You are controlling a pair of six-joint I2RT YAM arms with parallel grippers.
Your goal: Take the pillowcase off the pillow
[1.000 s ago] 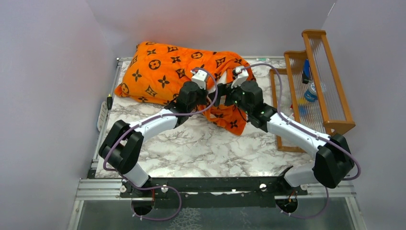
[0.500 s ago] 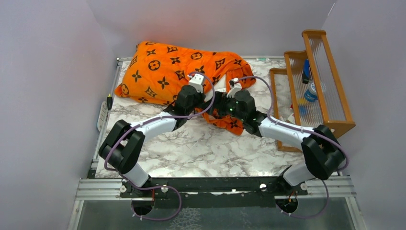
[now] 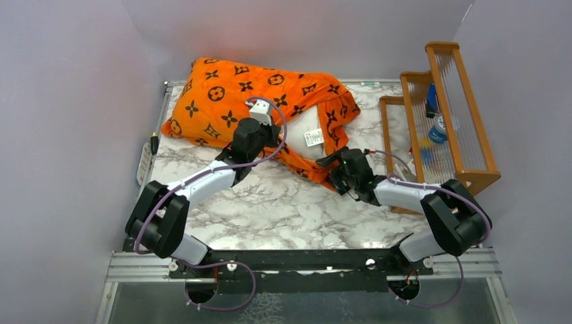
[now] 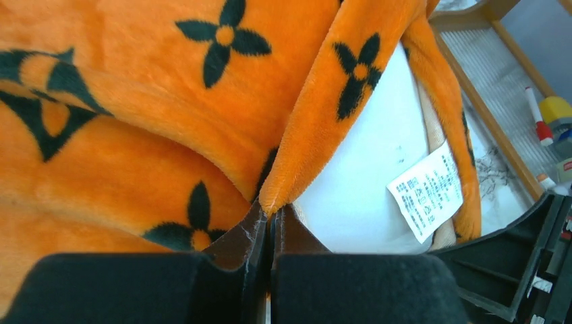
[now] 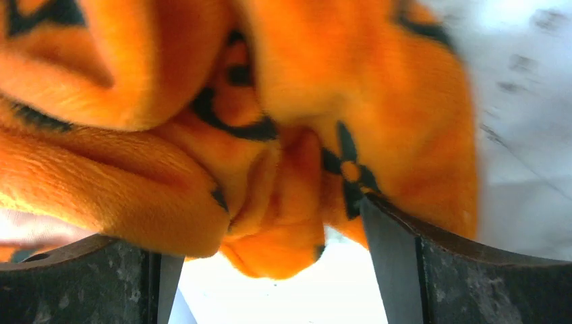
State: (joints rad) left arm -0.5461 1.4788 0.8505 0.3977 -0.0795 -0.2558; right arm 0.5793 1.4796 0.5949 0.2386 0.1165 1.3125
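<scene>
Left gripper (image 4: 270, 216) jaws clamped on pillowcase (image 3: 222, 101) hem. Right gripper (image 5: 266, 236) jaws apart round near fold. Pillow (image 3: 303, 131) bared between them.

A marble-patterned table (image 3: 270, 202), white with grey veins, fills the middle of the top view. At its right edge stands a stepped wooden rack (image 3: 465, 115) with clear ribbed panels. It holds a dark blue item (image 3: 432, 101), a small bottle (image 3: 440, 128) and something yellow (image 3: 423, 143). In the left wrist view, at the far right, a white marker (image 4: 537, 115) with a red end lies beside a yellow cap (image 4: 556, 108). At the table's left edge sit a black tool (image 3: 154, 144) with a yellow tip and a white strip (image 3: 144, 164). Grey walls (image 3: 67, 101) enclose three sides, and a metal rail (image 3: 135, 266) crosses the bottom.
</scene>
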